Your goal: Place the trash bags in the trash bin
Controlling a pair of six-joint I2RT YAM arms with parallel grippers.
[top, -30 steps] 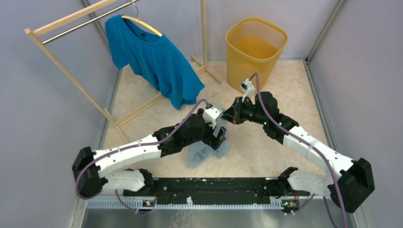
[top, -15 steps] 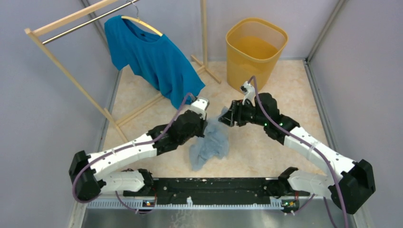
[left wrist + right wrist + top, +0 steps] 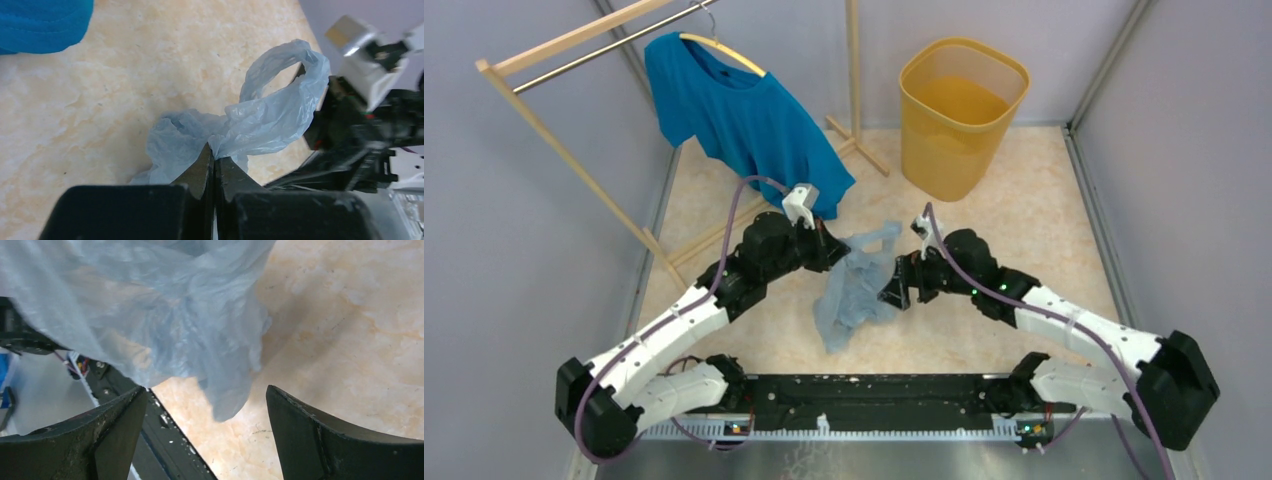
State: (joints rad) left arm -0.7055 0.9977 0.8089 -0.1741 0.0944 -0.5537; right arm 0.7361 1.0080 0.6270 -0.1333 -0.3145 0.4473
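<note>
Trash bag [image 3: 270, 125] pinched in left jaws; right jaws spread.

One bag [image 3: 854, 290], one bin [image 3: 944, 150], one shirt [image 3: 744, 125], one rack [image 3: 854, 60], two arms [image 3: 674, 325] [image 3: 1074, 325]

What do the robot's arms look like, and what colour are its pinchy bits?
The left arm and right arm have white shells with chunky black joints. A thin purple cable loops along each. Small green lights glow on the right one. The left tool and right tool have black, wedge-shaped fingers, and a little white camera box sits by each wrist.
</note>
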